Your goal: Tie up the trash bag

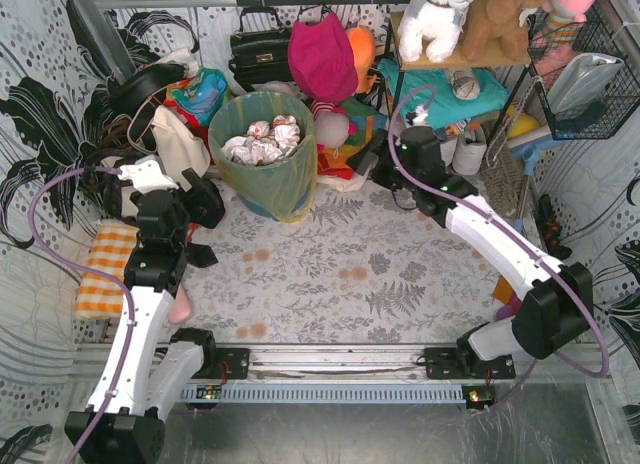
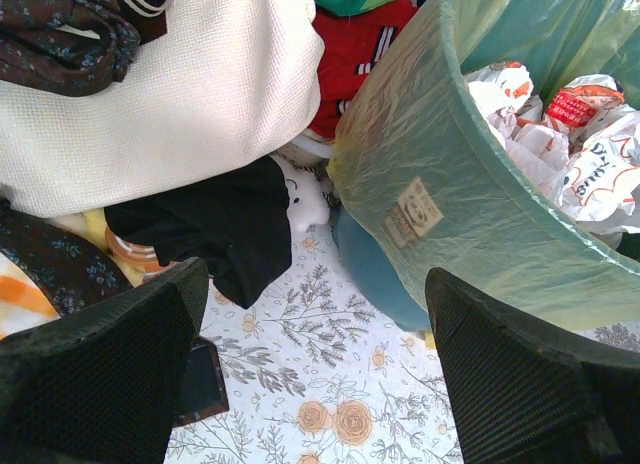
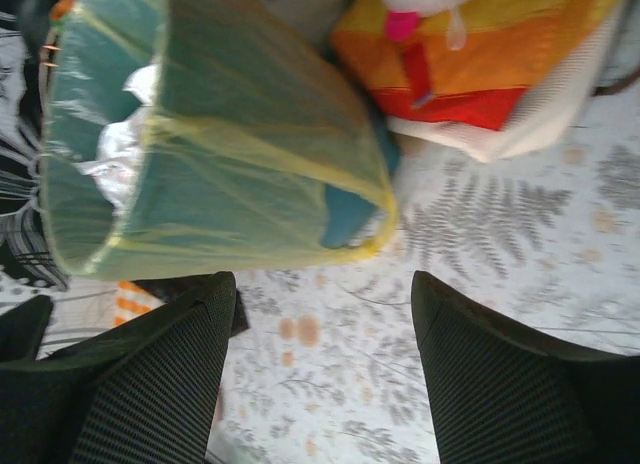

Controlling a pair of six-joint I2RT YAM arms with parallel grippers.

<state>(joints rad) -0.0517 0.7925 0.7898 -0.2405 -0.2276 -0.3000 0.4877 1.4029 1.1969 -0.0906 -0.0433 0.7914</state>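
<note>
The trash bag (image 1: 262,156) is thin yellow-green plastic lining a teal bin (image 2: 375,274) at the back of the table, its top folded over the rim, with crumpled white paper (image 1: 262,139) inside. The left wrist view has the trash bag (image 2: 470,184) close on the right. My left gripper (image 1: 205,226) sits just left of the bin, open (image 2: 312,284), nothing between its fingers. My right gripper (image 1: 385,179) hangs to the bin's right, apart from it. In the right wrist view it is open (image 3: 323,284) over the floral cloth, the trash bag (image 3: 230,174) beyond the fingertips.
A cream tote bag (image 2: 180,94) and black cloth (image 2: 225,224) crowd the bin's left side. Bright orange-and-yellow fabric (image 3: 480,54) lies to its right. An orange-checked cloth (image 1: 105,269) lies at the left edge. Plush toys (image 1: 440,19) and a shelf stand back right.
</note>
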